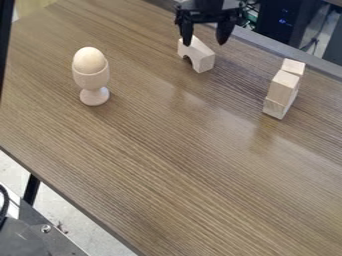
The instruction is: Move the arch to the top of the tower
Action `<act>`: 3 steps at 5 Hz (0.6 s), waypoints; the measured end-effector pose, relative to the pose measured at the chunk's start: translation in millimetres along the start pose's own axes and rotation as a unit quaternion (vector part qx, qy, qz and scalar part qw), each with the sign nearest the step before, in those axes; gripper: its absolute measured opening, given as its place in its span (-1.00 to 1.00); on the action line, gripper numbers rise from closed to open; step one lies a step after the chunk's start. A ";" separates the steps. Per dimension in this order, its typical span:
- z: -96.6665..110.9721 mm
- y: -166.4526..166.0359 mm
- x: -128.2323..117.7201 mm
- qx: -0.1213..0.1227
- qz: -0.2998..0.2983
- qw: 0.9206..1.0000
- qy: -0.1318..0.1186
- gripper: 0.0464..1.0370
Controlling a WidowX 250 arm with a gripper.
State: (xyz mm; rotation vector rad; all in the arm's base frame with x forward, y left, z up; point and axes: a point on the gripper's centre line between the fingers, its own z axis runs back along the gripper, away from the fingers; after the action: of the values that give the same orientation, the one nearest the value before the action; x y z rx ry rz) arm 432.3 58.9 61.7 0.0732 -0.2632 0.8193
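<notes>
The black gripper (205, 40) hangs at the top of the camera view, its two fingers spread apart with no object held between them. Just below it, the pale wooden arch (199, 54) rests on the table, its cut-out facing the lower left. The left fingertip overlaps the arch's upper part in the view; I cannot tell if they touch. At the right stands the tower (283, 89), a small group of pale wooden blocks stacked close together.
A wooden egg cup (91, 80) holding a wooden egg (89, 60) stands on the brown table (160, 150) at the left. Dark equipment and cables are behind the table's far edge at the upper right.
</notes>
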 end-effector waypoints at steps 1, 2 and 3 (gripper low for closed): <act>-10.0 3.9 -7.1 0.001 0.020 1.000 0.003 0.92; -16.9 3.9 -11.3 -0.011 0.033 0.999 0.008 0.92; -22.1 4.4 -13.5 -0.027 0.047 0.998 0.016 0.81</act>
State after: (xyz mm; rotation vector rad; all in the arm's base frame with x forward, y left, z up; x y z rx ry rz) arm 424.8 55.9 36.7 -0.0029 -0.2608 0.9062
